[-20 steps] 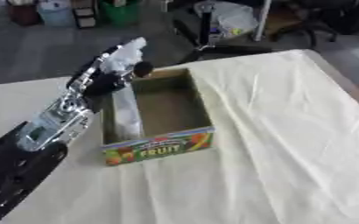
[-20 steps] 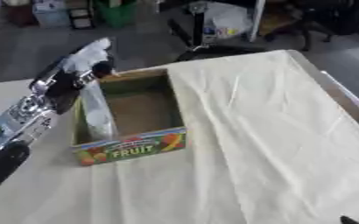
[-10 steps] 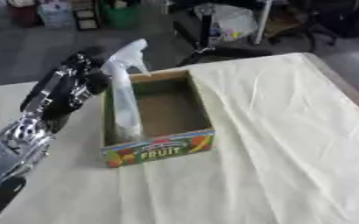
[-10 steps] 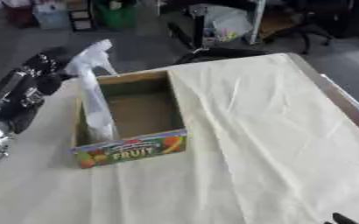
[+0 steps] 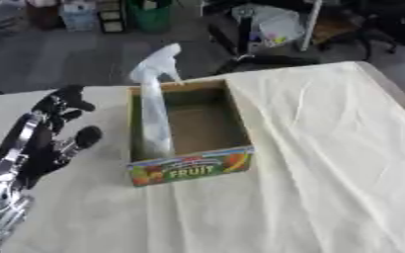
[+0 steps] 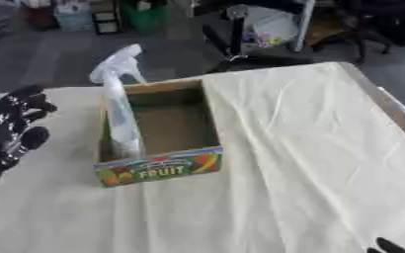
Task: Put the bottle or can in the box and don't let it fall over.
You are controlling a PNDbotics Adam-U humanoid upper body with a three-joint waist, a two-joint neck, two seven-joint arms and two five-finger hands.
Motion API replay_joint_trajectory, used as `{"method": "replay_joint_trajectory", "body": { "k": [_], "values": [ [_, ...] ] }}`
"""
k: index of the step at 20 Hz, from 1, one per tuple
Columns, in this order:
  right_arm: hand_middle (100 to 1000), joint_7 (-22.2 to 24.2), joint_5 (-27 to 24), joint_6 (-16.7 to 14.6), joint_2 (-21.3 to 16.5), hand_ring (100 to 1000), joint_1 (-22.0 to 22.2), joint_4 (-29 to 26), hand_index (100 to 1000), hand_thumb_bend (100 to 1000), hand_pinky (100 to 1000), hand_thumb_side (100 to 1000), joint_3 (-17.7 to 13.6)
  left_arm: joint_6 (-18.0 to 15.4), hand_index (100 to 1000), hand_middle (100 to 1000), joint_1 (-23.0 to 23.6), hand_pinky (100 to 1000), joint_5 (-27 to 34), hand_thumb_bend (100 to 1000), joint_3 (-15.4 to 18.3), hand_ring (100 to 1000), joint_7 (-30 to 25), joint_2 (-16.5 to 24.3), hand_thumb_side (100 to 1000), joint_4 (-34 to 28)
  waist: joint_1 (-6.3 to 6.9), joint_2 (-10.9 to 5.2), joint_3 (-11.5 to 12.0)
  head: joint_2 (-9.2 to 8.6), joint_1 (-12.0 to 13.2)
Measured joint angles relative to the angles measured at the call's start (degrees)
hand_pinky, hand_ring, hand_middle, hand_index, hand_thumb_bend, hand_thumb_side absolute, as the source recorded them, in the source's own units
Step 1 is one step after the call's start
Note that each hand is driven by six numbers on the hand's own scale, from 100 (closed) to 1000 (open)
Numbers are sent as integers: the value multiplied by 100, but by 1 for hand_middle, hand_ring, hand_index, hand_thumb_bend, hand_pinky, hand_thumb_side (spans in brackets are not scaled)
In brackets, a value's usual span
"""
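Observation:
A clear spray bottle (image 5: 154,111) with a white trigger head stands upright inside the cardboard box (image 5: 193,167), against its left wall. The box has "FRUIT" printed on its colourful front. My left hand (image 5: 57,129) hangs to the left of the box, apart from the bottle, its fingers relaxed and holding nothing. Only a dark tip of my right hand (image 6: 384,245) shows at the lower right corner.
A cream cloth (image 5: 327,163) covers the table, wrinkled to the right of the box. The table's right edge (image 6: 394,111) runs diagonally. Beyond the far edge are a chair (image 5: 266,34), bins and a green container (image 5: 150,15) on the floor.
My left hand has let go of the bottle and drawn back to the left and down. The bottle stays upright in the box.

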Motion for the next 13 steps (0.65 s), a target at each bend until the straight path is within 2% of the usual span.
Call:
{"method": "replay_joint_trajectory", "body": {
  "k": [3, 6, 13],
  "values": [
    [1000, -17, 7, 12, 0, 1000, 7, 1, 1000, 100, 775, 470, -10, -218, 884, 621, 233, 917, -387, 851, 220, 960, 141, -476, 596, 0, 0, -71, 116, 149, 84],
    [1000, -31, 7, 25, -5, 1000, 61, 3, 1000, 100, 775, 470, -35, -297, 885, 622, 395, 919, -676, 835, 358, 963, 245, -887, 593, -1, -5, -182, 239, 333, 195],
    [1000, -61, 5, 9, -41, 1000, 243, 19, 1000, 100, 775, 470, -38, -109, 887, 625, 507, 923, -1085, 819, 510, 967, 381, -1629, 588, -1, -119, -342, 481, 773, 401]
  ]
}}
